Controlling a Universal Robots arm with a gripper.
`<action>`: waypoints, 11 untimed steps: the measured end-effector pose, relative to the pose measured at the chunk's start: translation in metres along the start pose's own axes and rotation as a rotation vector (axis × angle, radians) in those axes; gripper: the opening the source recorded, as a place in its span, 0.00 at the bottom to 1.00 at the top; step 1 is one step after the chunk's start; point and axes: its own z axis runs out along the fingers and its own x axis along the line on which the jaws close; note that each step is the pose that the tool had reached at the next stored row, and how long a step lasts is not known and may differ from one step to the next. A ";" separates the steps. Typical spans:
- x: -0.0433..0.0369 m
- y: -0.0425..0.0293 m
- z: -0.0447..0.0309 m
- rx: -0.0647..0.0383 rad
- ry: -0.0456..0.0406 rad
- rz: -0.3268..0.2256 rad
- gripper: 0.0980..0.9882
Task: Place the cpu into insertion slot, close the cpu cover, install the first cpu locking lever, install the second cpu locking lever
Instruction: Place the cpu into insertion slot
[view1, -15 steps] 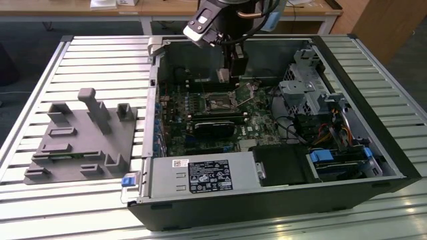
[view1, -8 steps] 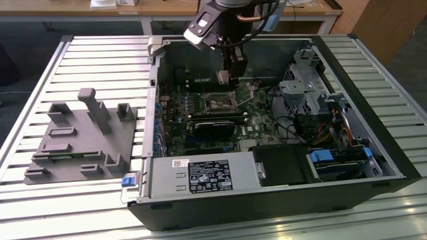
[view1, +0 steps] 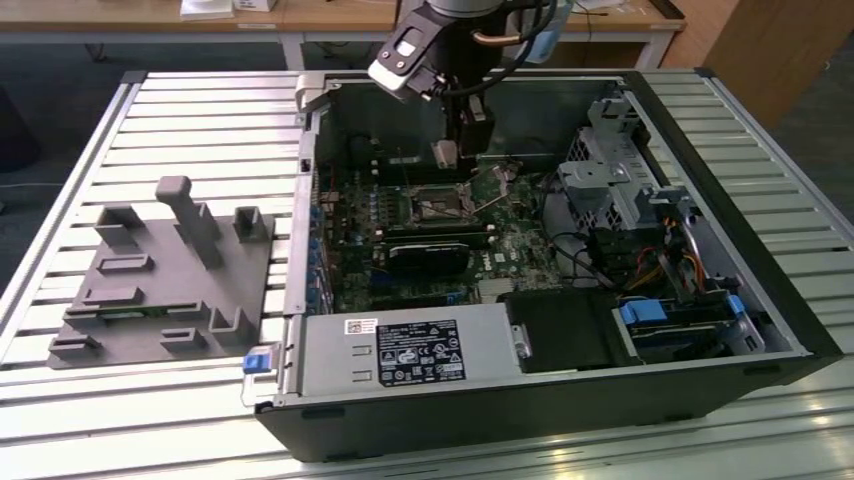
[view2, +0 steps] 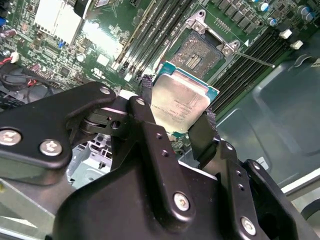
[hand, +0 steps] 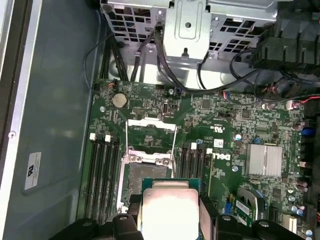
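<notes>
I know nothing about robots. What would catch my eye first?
An open computer case lies on a slatted table, its green board exposed. Over the board, the gripper clamps the silvery cpu by two edges, close to the uncovered insertion slot. A grey rack sits at the exterior view's left.

The cpu (view2: 180, 102) between the fingers (view2: 202, 135), above the insertion slot (view2: 197, 52)

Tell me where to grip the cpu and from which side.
Grip it by two opposite thin edges, coming square onto its flat metal top. The cpu is a thin flat square, so only the edges give purchase, and the underside probably stays free for seating. The pincer holds it that way, one finger on each edge.
</notes>
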 end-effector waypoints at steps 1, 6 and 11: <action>0.0013 0.0000 0.0016 0.000 0.0000 0.000 0.50; 0.0086 -0.0002 0.0106 0.000 -0.0020 0.025 0.50; 0.0117 -0.0007 0.0191 0.000 -0.0034 0.039 0.50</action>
